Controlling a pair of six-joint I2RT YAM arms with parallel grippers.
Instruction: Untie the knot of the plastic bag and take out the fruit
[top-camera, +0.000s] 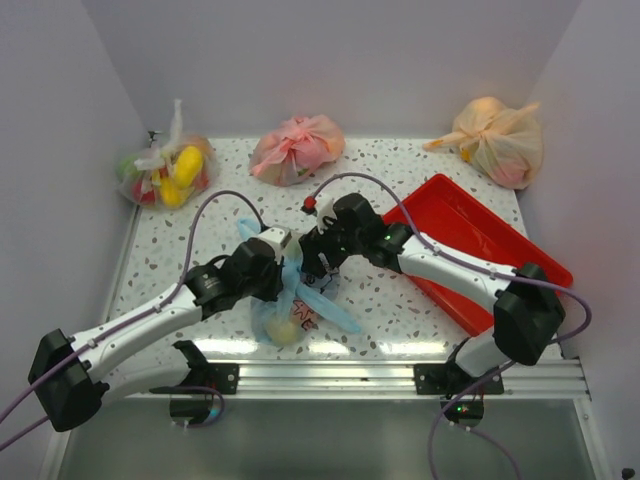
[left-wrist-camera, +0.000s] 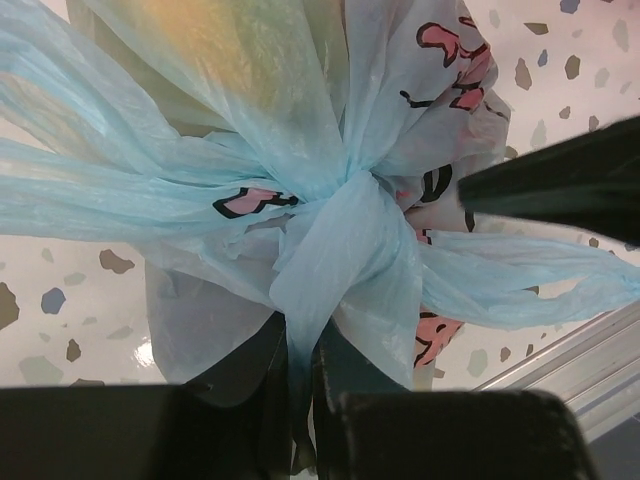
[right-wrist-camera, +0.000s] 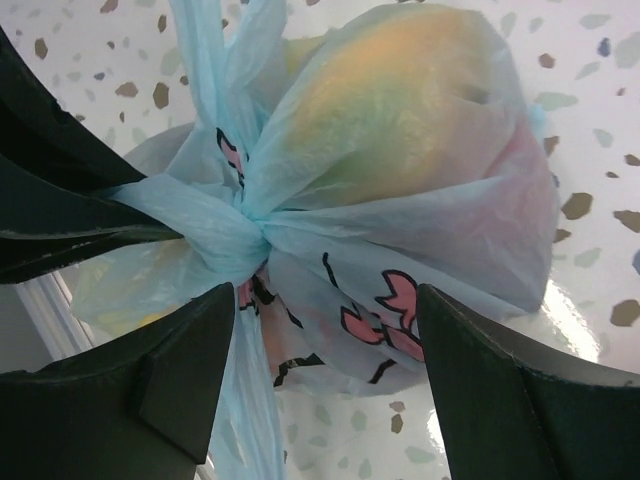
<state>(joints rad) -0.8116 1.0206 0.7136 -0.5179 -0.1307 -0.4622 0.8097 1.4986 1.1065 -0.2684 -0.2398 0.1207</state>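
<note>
Pulling on the thin, translucent light blue plastic bag with the pink-and-dark cartoon print (top-camera: 290, 312), which lies on the speckled white table (top-camera: 395, 172) close to its near edge between the two arms, could go wrong in two ways, I judge. The knot (left-wrist-camera: 350, 215) of twisted blue handle film is cinched tight, so a tug along the wrong strand would tighten it, and the film looks thin enough to tear. Nothing pins the bag down, so it could also slide or lift along with the rounded yellow-orange toy fruit (right-wrist-camera: 400, 110) inside.

The left gripper (left-wrist-camera: 305, 395) has its fingers almost together, pinching a handle band (left-wrist-camera: 330, 270) of the same blue film that runs out of the knot. The right gripper (right-wrist-camera: 325, 300) stands wide apart above the bag beside the knot, gripping nothing; whether its pads touch the film I cannot tell.

Farther back lie a red plastic tray (top-camera: 500, 225), a clear knotted bag of yellow fruit (top-camera: 165, 172), a pink knotted bag (top-camera: 297, 150) and an orange knotted bag (top-camera: 495, 140).
</note>
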